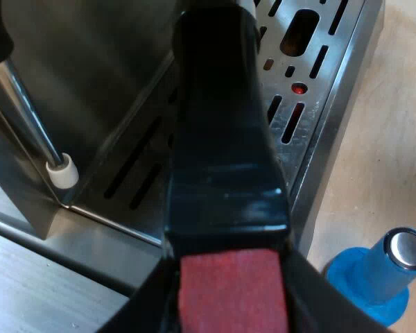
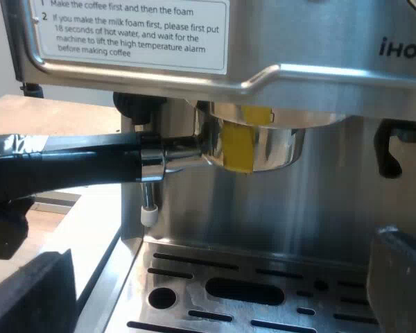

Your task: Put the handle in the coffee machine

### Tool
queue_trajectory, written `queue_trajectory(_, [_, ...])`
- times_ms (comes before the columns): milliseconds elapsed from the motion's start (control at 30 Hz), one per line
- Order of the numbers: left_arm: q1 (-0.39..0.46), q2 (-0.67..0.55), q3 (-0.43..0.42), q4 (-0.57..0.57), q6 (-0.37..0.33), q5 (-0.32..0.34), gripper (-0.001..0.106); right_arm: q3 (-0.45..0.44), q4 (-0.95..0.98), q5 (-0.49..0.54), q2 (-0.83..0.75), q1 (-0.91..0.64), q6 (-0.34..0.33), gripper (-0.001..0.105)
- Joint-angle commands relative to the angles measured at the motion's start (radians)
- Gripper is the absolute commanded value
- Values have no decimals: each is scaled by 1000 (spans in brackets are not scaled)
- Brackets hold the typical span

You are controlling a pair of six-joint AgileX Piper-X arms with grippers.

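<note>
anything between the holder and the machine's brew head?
Nothing visible. The metal holder already sits up under the espresso machine at its brew head, handle sticking out sideways above the drip tray. The steam wand hangs below the handle, not between.

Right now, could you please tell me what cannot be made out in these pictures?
- Right wrist view: the machine hides the top of the holder, so locking is unclear; the edge cuts its handle.
- Left wrist view: the handle covers much of the tray; the edge cuts the tamper.
</note>
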Motion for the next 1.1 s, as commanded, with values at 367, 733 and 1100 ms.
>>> queue_trajectory(367, [-7,40,-2,-14,24,87,0,-2,0,6,1,-6,-13,86])
queue_trajectory(733, [-7,40,-2,-24,44,87,0,-2,0,6,1,-6,-13,86])
queue_trajectory(1100, [-7,4,-56,-15,35,56,0,-2,0,6,1,-6,-13,86])
